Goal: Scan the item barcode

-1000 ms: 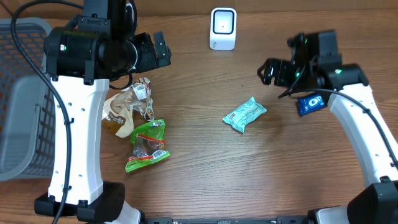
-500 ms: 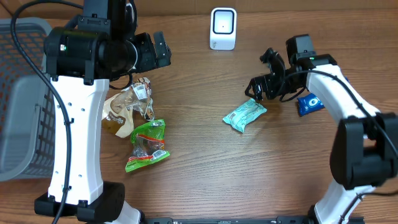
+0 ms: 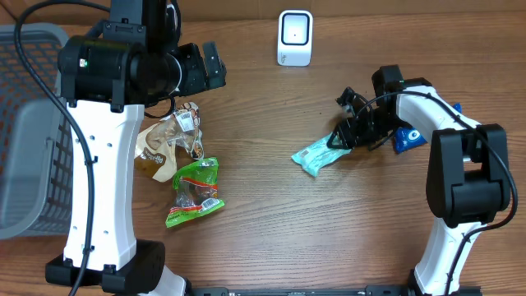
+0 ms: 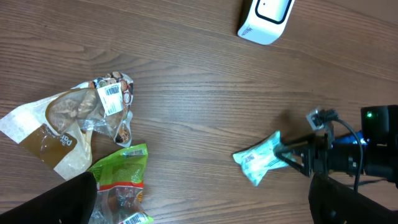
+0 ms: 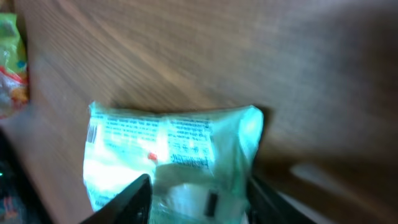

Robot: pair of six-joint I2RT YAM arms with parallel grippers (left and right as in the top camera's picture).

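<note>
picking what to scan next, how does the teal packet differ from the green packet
The teal packet is pale and opaque; the green packet is bright with a clear window. The teal packet sits between the fingers of the right gripper; the green packet lies untouched beside the brown bag. Both lie flat on the table.

White scanner [image 4: 266, 18] is seen at top right, brown snack bag [image 4: 56, 121] at left, green packet [image 4: 121, 186] just below it. Teal packet [image 4: 258, 160] has right gripper closing around its right end, right of centre. Left gripper [image 4: 202, 193] is held wide, fingers [image 4: 56, 202] blurred in bottom corners.
</note>
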